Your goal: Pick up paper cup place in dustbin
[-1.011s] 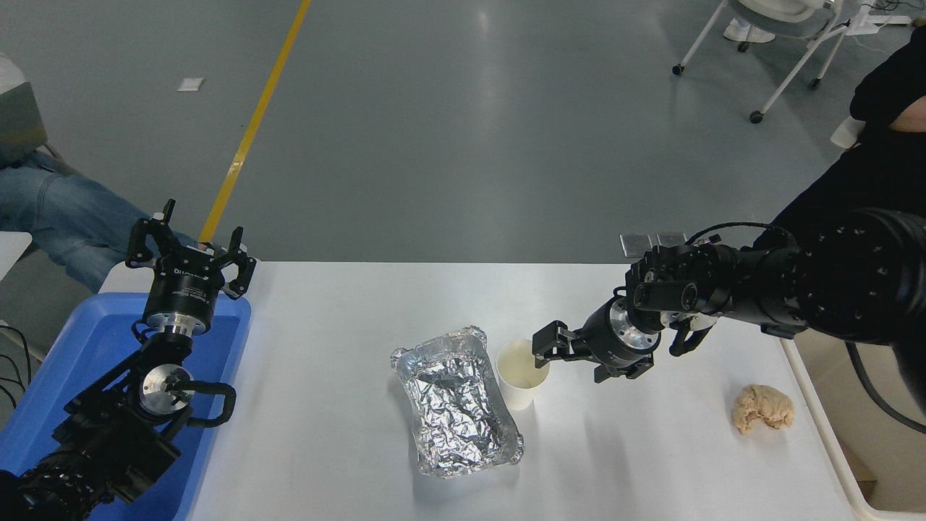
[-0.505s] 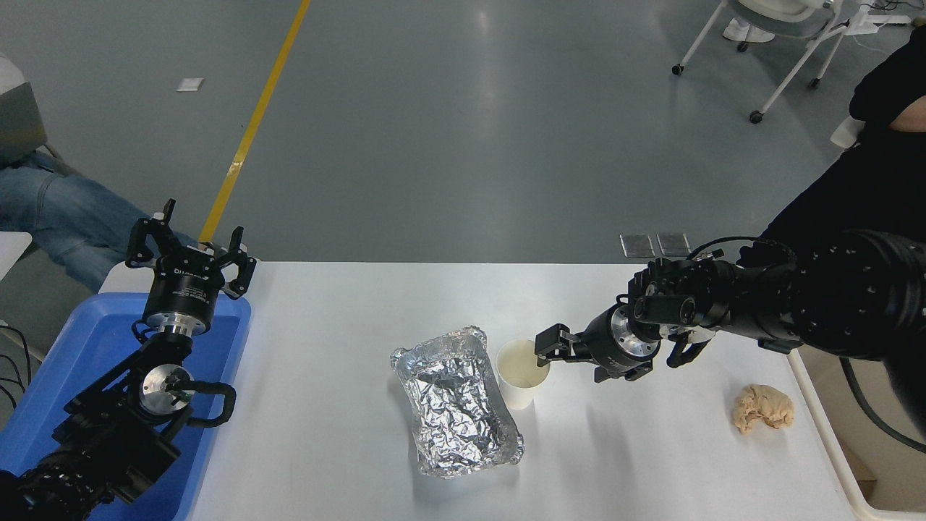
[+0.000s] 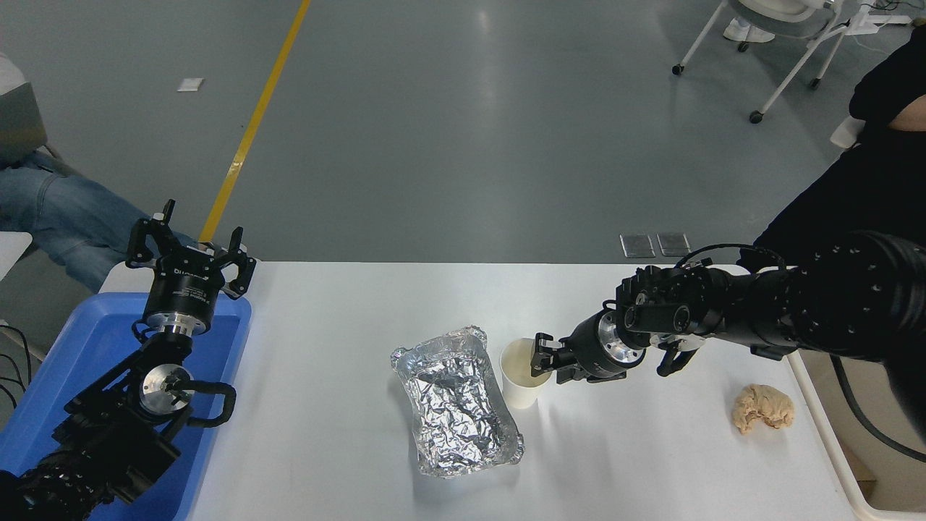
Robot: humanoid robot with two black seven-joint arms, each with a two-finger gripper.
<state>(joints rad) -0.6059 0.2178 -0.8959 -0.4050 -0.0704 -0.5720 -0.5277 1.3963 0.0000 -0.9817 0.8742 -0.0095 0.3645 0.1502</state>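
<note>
The paper cup [image 3: 521, 376] stands upright on the white table [image 3: 325, 325], just right of the crumpled foil tray [image 3: 456, 401]. My right gripper [image 3: 548, 359] comes in from the right and sits at the cup's right rim, touching it. It has closed on the cup's wall. The cream-white dustbin [image 3: 825, 434] shows only as a rim and part of a wall off the table's right edge. My left gripper [image 3: 192, 246] is parked, open and empty, above the blue tray at the lower left.
A shallow blue tray [image 3: 79, 347] sits at the table's left end. A beige lump of food [image 3: 763, 409] lies on the table near the right edge. A person in jeans [image 3: 65, 210] sits at far left, and another person's black sleeve [image 3: 893, 87] is at top right.
My right gripper has moved left and down, from just right of the cup to its right rim. The cup has shifted slightly. The left arm has not moved.
</note>
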